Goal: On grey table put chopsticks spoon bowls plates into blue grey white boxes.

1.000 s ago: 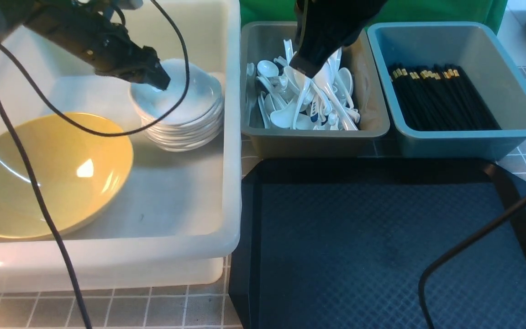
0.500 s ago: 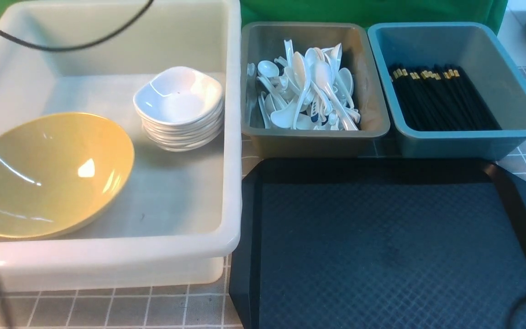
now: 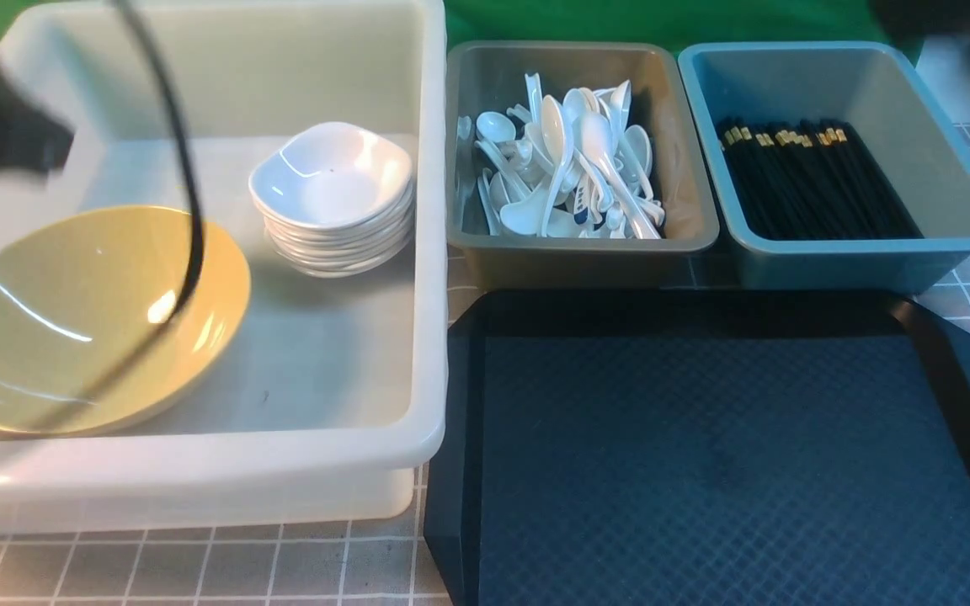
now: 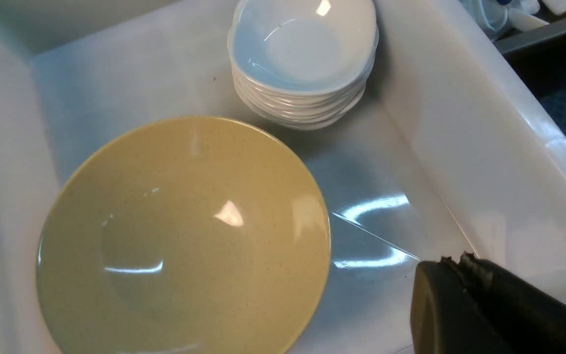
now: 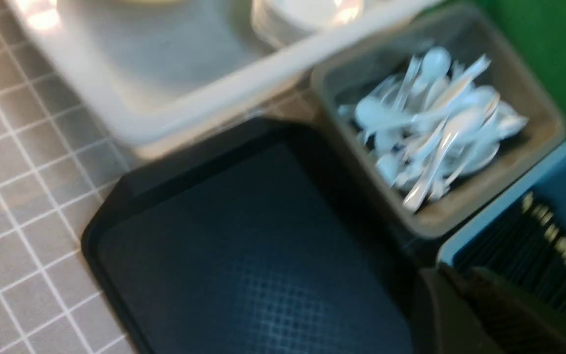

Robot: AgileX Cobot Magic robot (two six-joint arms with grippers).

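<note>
Presently: sorted tableware in three boxes, grey table (image 3: 199, 564).
White tub (image 3: 430, 252), left: yellow bowl (image 3: 89, 320) at its near left, stack of white bowls (image 3: 332, 198) at its far right, apart from the bowl. Black tray (image 3: 704, 454), near right, bare. Grey bin (image 3: 578, 261), far centre: heap of white spoons (image 3: 569, 168). Blue bin (image 3: 864, 257), far right, just beside the grey one: black chopsticks (image 3: 813, 181) laid side by side. Left gripper (image 4: 460, 263): jaws together, holding nothing, above the tub floor near the bowl. Right gripper (image 5: 465, 280): blurred, jaws apparently nearly together, nothing between them, over the blue bin's near edge.
</note>
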